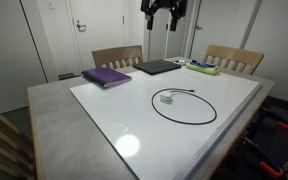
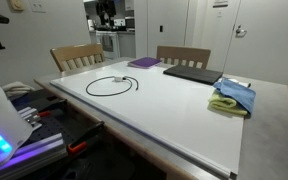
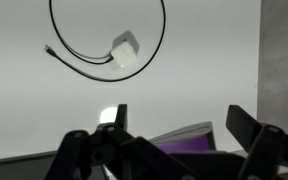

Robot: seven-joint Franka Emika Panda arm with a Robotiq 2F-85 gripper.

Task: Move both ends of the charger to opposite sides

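Note:
The charger [image 1: 184, 108] is a thin black cable lying in a loop on the white table top [image 1: 134, 110], with a small white plug block [image 1: 166, 99] inside the loop. It shows in both exterior views [image 2: 111, 86] and at the top of the wrist view [image 3: 104, 45]. One dark tip [image 3: 50, 49] lies just outside the loop; the other tip ends at the white block [image 3: 125, 50]. My gripper [image 1: 162, 12] hangs high above the white table top, roughly over the cable. In the wrist view its fingers [image 3: 181, 125] are spread apart and empty.
A purple notebook [image 1: 106, 76], a flat dark laptop [image 1: 157, 67] and green and blue cloths [image 2: 234, 97] lie along the far side of the table. Two wooden chairs [image 1: 116, 56] stand behind it. The purple notebook also shows below my fingers [image 3: 184, 140].

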